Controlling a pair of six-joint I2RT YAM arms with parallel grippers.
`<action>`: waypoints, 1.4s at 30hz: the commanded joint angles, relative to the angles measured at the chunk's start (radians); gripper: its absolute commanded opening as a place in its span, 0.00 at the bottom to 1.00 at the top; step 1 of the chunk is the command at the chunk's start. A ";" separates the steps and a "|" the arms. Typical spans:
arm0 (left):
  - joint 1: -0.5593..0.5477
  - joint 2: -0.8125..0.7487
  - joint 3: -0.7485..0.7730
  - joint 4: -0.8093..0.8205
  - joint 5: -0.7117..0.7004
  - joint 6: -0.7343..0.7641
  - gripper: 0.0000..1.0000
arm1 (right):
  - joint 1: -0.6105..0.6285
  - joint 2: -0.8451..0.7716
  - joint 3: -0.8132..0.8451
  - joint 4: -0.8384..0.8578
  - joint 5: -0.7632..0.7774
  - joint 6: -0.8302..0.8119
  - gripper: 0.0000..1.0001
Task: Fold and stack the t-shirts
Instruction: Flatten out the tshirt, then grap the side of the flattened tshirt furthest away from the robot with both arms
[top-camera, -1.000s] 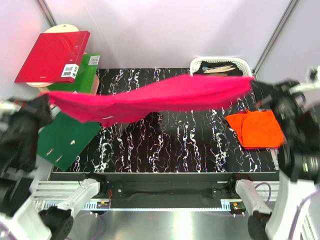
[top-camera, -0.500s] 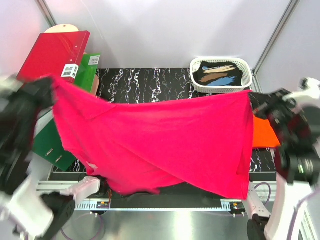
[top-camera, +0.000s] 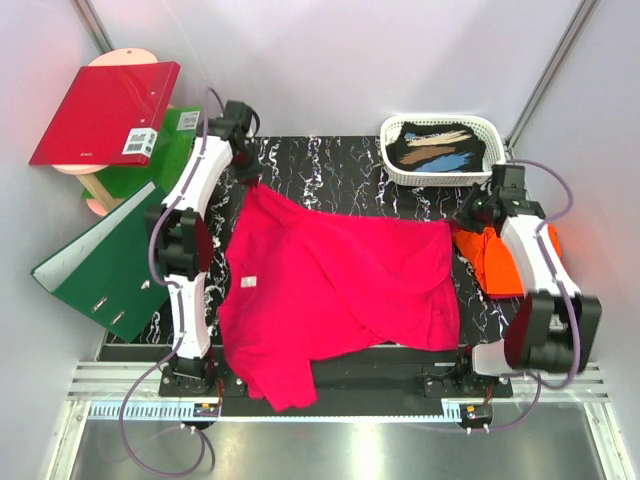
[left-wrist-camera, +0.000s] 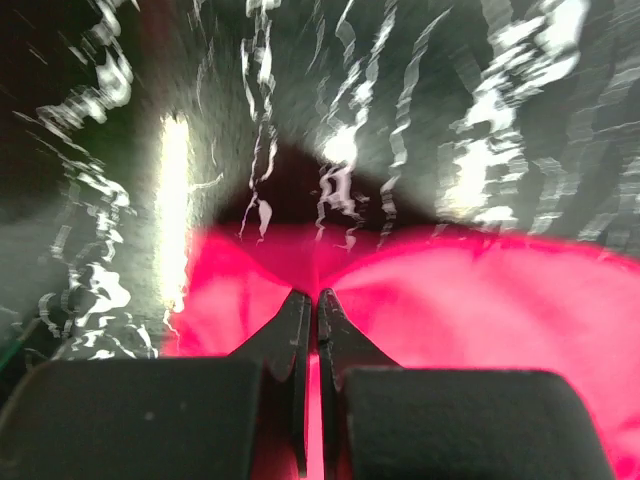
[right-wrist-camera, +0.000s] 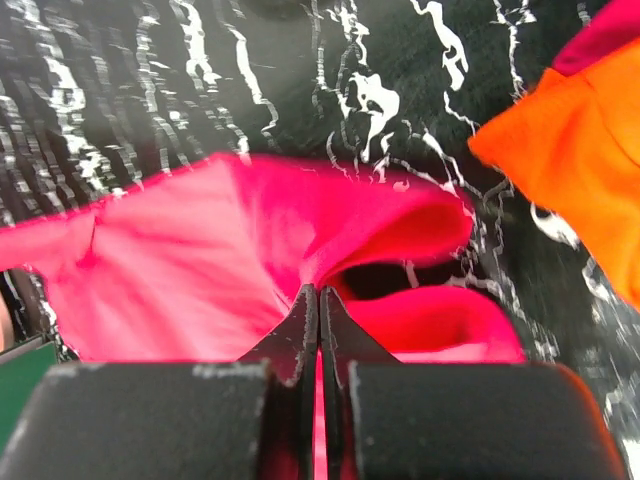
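Half a second ago the magenta t-shirt (top-camera: 340, 290) hung stretched in the air between the arms. Now it lies spread on the counter (top-camera: 330, 165), its near hem spilling over the front edge. The left jaws stay clenched on its far left corner and the right jaws on its far right corner, probably to keep the cloth taut while it flattens for folding. The orange t-shirt (top-camera: 500, 272) lies at the right, partly hidden behind the right arm (top-camera: 540, 260). The left wrist view is blurred.
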 joint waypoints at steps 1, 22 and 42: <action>0.022 0.034 0.090 -0.003 0.038 -0.013 0.00 | -0.003 0.157 0.073 0.157 -0.044 -0.022 0.00; 0.102 -0.079 0.003 -0.002 -0.022 -0.039 0.00 | -0.003 0.726 0.599 -0.136 -0.003 -0.019 0.04; 0.103 -0.107 -0.044 -0.036 -0.007 -0.031 0.00 | -0.003 0.864 0.665 -0.041 -0.021 0.009 0.91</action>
